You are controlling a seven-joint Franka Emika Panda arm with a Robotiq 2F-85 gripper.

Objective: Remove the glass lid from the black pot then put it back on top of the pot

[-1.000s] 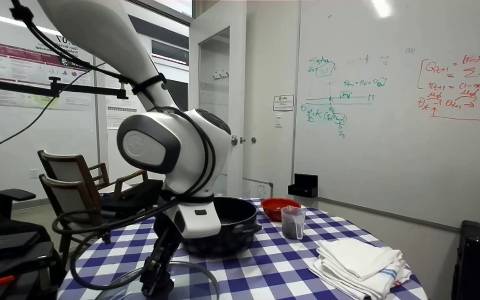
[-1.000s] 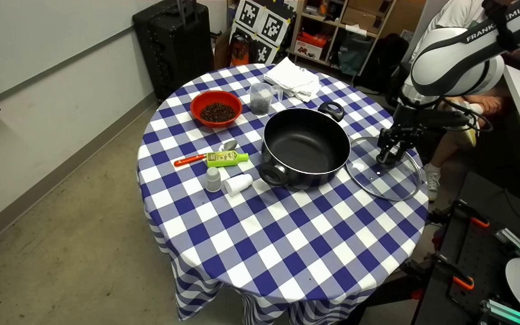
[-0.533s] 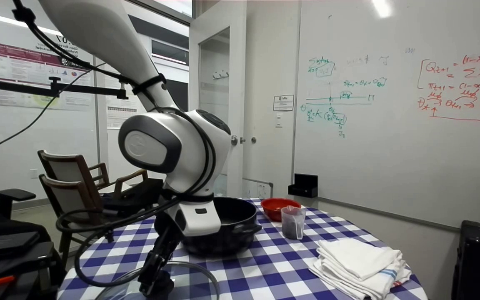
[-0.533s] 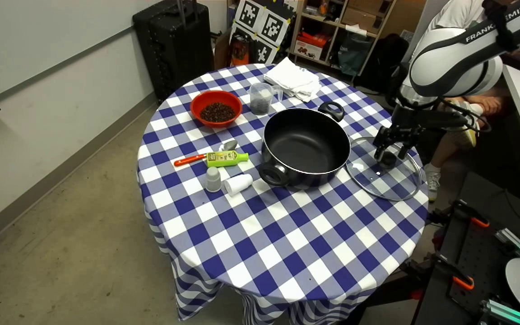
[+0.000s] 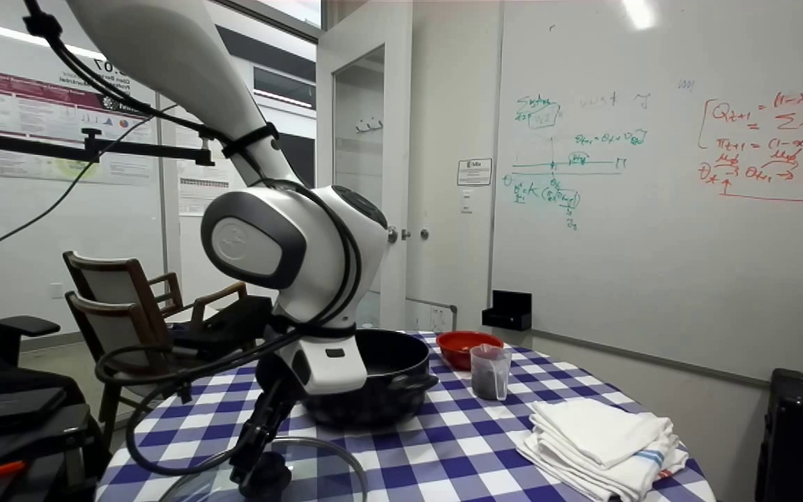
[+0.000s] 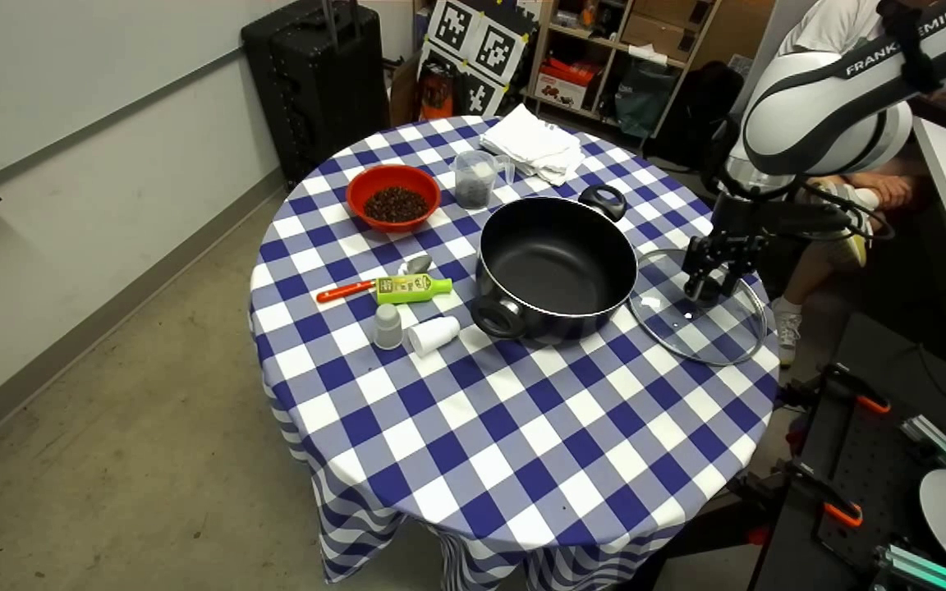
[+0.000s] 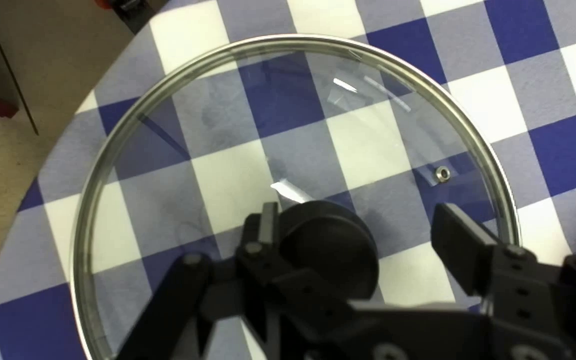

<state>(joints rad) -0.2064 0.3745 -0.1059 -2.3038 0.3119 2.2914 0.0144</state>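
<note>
The black pot [image 6: 557, 263] stands uncovered on the checked table; it also shows in an exterior view [image 5: 391, 397], partly behind the arm. The glass lid [image 6: 691, 338] lies flat on the cloth beside the pot, near the table edge, knob up. It also shows in an exterior view [image 5: 328, 466] and fills much of the wrist view [image 7: 228, 175]. My gripper [image 7: 363, 232] is open over the lid. The black knob [image 7: 335, 245] sits between the fingers, close to the left finger in the wrist view, with a gap to the right one. The gripper [image 6: 711, 283] partly hides the knob in an exterior view.
A red bowl [image 6: 365, 182] of dark beans, a clear measuring cup [image 6: 473, 185] and folded white towels [image 6: 530, 146] stand beyond the pot. A green bottle [image 6: 409, 289], red-handled spoon [image 6: 345, 291], grey shaker [image 6: 388, 327] and tipped white cup [image 6: 433, 335] lie or stand near the pot.
My gripper has shifted slightly over the lid, and more of the knob shows beside the fingers in an exterior view. The lid and pot have not moved.
</note>
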